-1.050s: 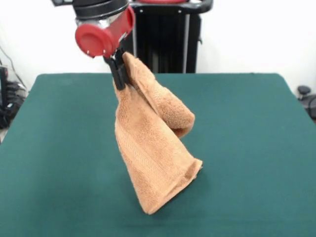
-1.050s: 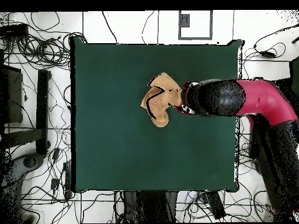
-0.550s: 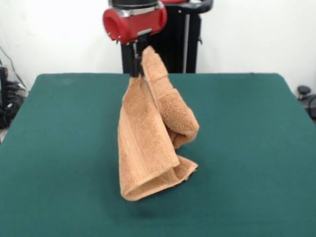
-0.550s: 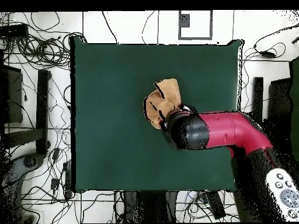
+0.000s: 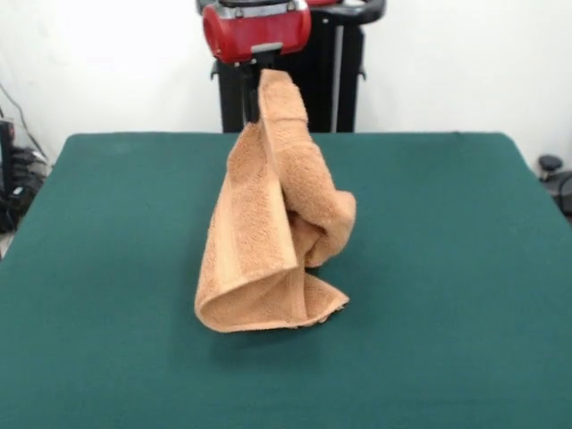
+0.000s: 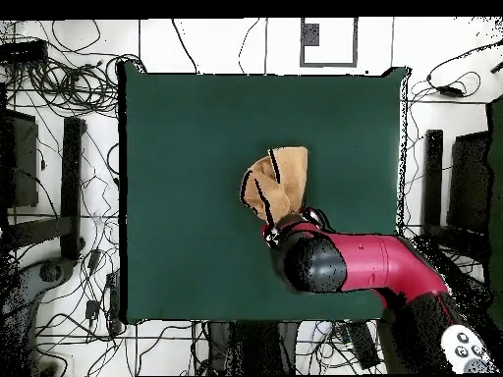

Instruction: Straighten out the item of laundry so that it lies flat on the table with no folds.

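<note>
No writing I can read anywhere, no label or brand on the towel [image 5: 268, 223] hanging from me, none on my red arm [image 6: 378, 265], none on the green tabletop [image 5: 447, 268], no numbers, no signs

**Tabletop and what is resting on it**

A dark green, felt-like tabletop [image 5: 465, 268] is filling most of the front view and is showing as a broad rectangle [image 6: 187, 245] from overhead. The light orange-tan towel [image 5: 268, 232] is touching it only with its lower end: a curled fold and a ragged edge are lying on the felt near the middle, while the upper part is hanging clear above the surface. A faint shadow is falling on the green cloth just beside the fold. From overhead the towel [image 6: 277, 182] is sitting near the centre, well apart from every edge.
</note>
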`<control>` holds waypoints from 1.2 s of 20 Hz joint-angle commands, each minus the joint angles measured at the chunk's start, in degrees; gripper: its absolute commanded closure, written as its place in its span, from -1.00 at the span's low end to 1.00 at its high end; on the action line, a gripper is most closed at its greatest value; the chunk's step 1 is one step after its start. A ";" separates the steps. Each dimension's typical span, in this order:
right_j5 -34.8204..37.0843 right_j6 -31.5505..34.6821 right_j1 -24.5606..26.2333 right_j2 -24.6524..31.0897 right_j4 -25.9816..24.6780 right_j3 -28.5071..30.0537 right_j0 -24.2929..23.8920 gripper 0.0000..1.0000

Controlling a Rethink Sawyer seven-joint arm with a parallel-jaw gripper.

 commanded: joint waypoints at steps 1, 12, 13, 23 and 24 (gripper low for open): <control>-8.64 11.78 -0.87 -1.35 2.04 12.00 -2.20 1.00; -22.08 7.64 -1.64 11.30 -0.23 17.93 -16.49 1.00; -22.42 7.36 -1.32 11.33 -0.77 17.76 -16.93 1.00; -27.07 5.73 4.72 9.84 -6.68 17.07 -19.56 1.00; -28.60 6.28 5.68 8.52 -7.61 17.32 -18.55 1.00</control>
